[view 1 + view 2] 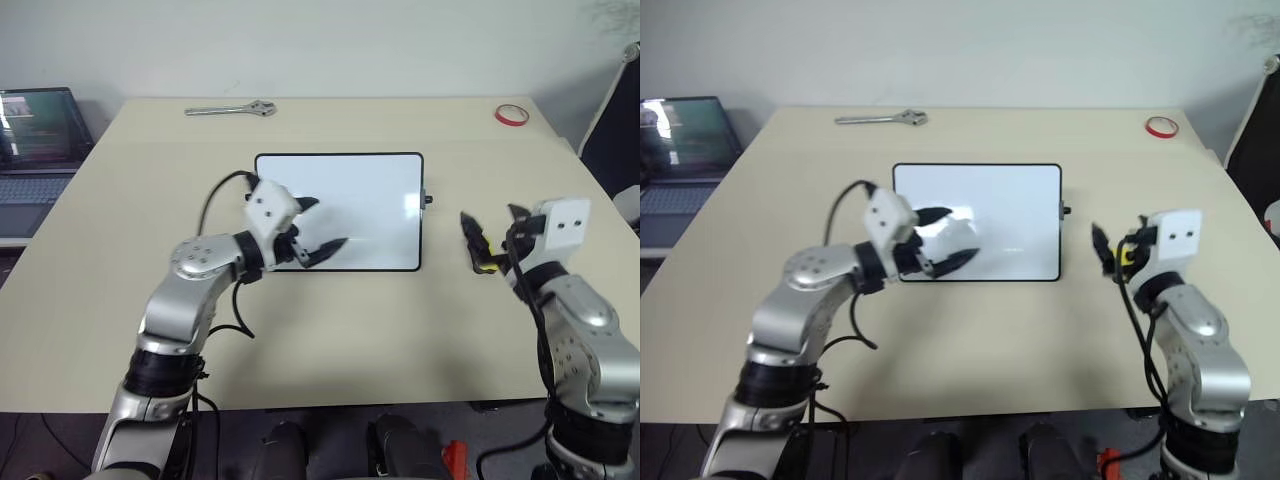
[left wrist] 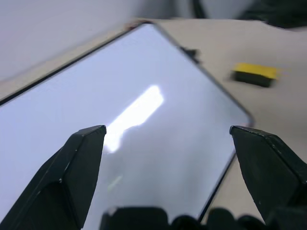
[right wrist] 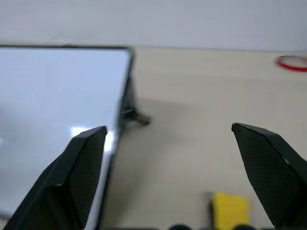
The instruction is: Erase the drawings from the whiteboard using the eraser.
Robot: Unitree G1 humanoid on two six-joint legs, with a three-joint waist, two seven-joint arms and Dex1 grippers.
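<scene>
Your right tool [image 1: 489, 232] is spread, the eraser [image 3: 230, 209] on the bench [image 1: 120, 300] just below it; whiteboard [image 1: 370, 190] looks clean, so retreat both arms; left tool [image 1: 318, 224] spread too.

The right gripper [image 3: 168, 177] has its jaws spread wide, one black finger [image 3: 79, 177] toward 8 o'clock and the other toward 4 o'clock. Between them, near 6 o'clock, the yellow eraser [image 3: 231, 210] lies on the beige counter [image 3: 201, 120], untouched by either finger. The whiteboard [image 3: 57, 105] fills the 9 to 11 o'clock side, its white face bare in the visible part, a small black side knob [image 3: 135, 115] jutting from its frame. A red tape ring [image 3: 291, 62] sits far off at 2 o'clock.
</scene>
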